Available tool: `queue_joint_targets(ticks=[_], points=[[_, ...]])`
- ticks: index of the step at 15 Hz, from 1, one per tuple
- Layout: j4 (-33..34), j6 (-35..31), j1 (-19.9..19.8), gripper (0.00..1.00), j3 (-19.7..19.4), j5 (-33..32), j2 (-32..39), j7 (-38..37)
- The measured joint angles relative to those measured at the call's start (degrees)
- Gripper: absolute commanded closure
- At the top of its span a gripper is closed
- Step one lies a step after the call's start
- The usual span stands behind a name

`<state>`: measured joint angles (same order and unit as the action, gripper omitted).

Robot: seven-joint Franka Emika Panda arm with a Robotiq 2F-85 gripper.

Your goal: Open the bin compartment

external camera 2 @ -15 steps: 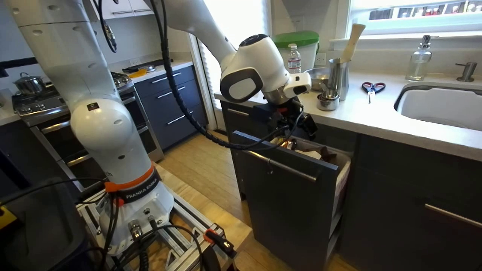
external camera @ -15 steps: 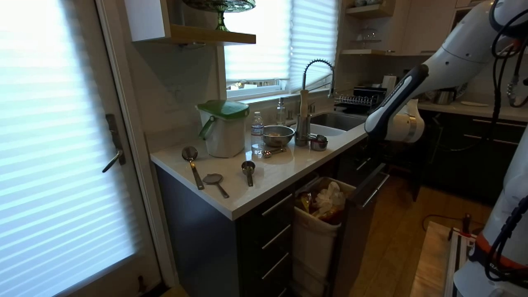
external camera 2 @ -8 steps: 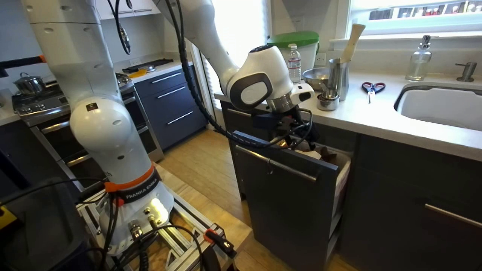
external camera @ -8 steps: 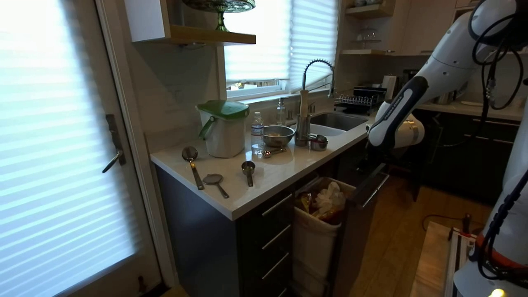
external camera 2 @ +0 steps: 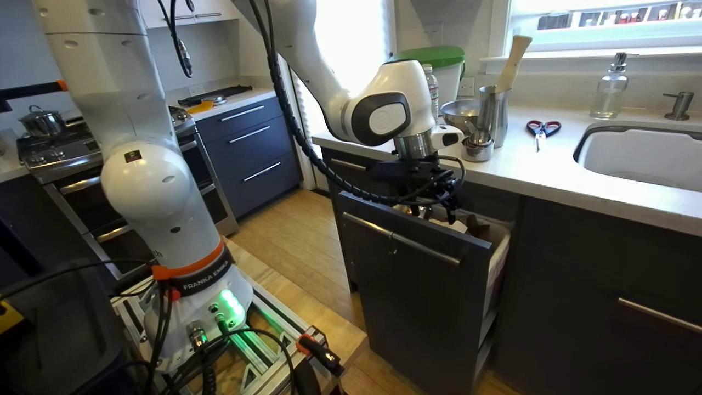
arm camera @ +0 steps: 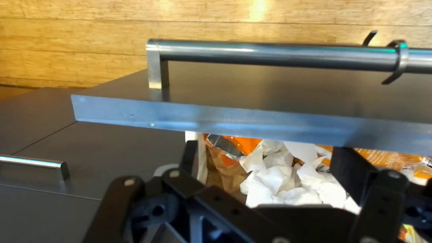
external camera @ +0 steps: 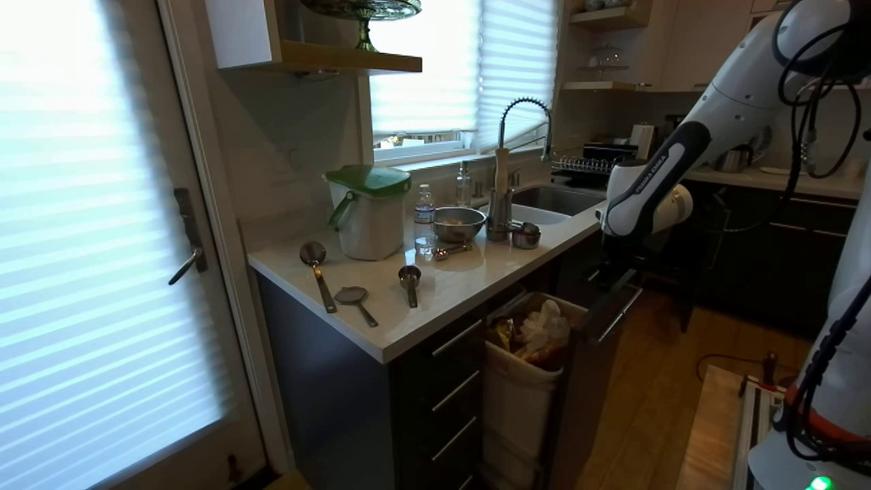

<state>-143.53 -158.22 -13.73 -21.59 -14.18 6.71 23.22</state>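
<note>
Arm [external camera 2: 140, 175] is bent over the bin compartment [external camera 2: 417, 291], fingers [arm camera: 351, 172] pointed down and spread wide. Table [external camera 2: 548, 170] is seen beyond the fingers in an exterior view. Bin compartment is pulled out from under the table, right at the fingers. Its front panel [arm camera: 219, 84] is placed just beside them, top edge close to the fingertips; whether it is touched can't be told. Bin [external camera: 520, 401] is carried on the panel's inner side, below the fingers. Green-lidded pail [external camera: 371, 221] is stood on the table, well apart from the fingers. Handle [arm camera: 276, 54] is mounted on the panel's outer face, the side away from the fingers. Steel bowl [external camera 2: 455, 115] is set on the table, beyond the fingers. White paper [arm camera: 270, 179] is seen in the bin, below the gap between the fingers. Scissors [external camera 2: 543, 129] are laid on the table, beyond the fingers to picture right. Metal hook [arm camera: 401, 60] is looped over the handle, across the panel from the fingers.
</note>
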Motion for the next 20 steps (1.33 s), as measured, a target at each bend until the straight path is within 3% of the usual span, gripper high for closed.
queue_joint_targets(ticks=[11, 20], points=[[4.1, 19.4, -2.0, 0.0, 1.3, 0.1, 0.3, -2.6], [4.1, 26.4, -4.8, 0.0, 1.2, 0.2, 0.3, -2.6]])
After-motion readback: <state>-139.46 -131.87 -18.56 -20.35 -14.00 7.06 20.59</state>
